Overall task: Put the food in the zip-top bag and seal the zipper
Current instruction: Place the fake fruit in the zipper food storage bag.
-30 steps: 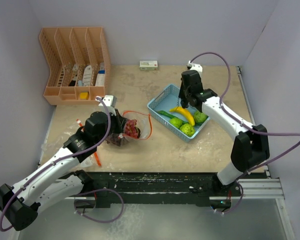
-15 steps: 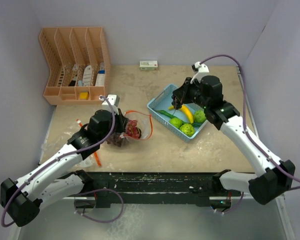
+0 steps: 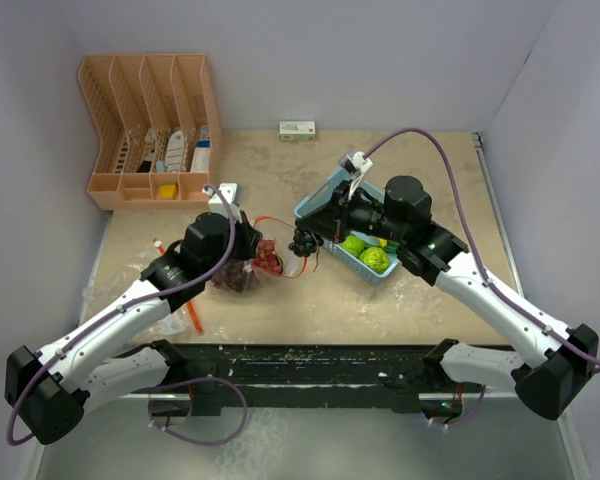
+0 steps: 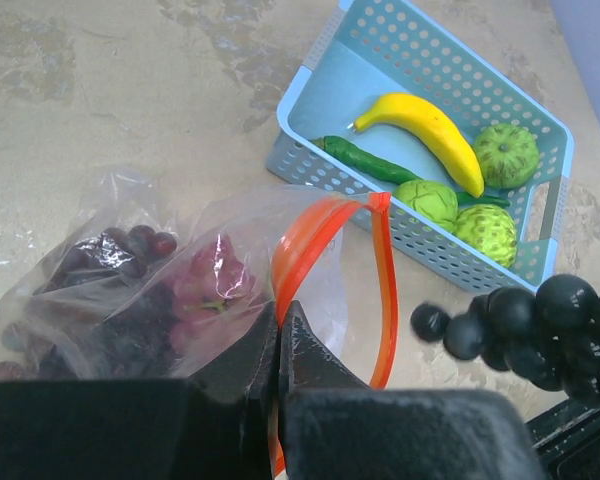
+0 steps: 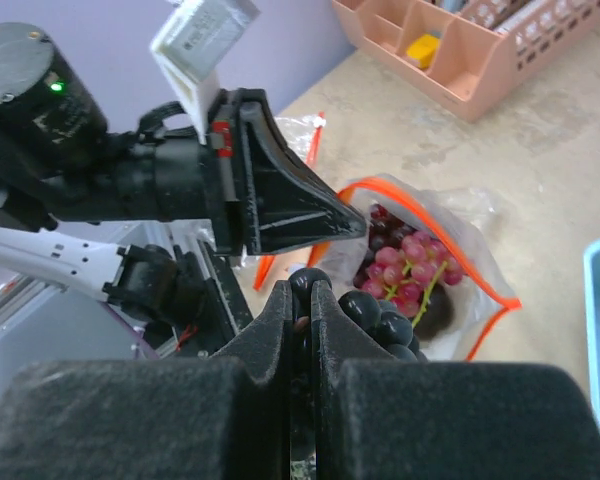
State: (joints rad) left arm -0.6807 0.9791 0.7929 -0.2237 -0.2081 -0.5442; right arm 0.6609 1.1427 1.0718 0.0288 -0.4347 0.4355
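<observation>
Right end effector (image 5: pixel 302 300) is gripping the dark grape bunch (image 3: pixel 303 243) tight, dangling it mid-frame beside the zip-top bag (image 3: pixel 248 268). Left end effector (image 4: pixel 279 322) is pinching the bag's orange rim.

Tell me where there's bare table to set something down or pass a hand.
Free: back strip between the pink organizer and blue basket; back right corner beyond the basket; near edge in front of it. Crowded: between bag and basket, where left hand, right hand and dark grape bunch meet.
</observation>
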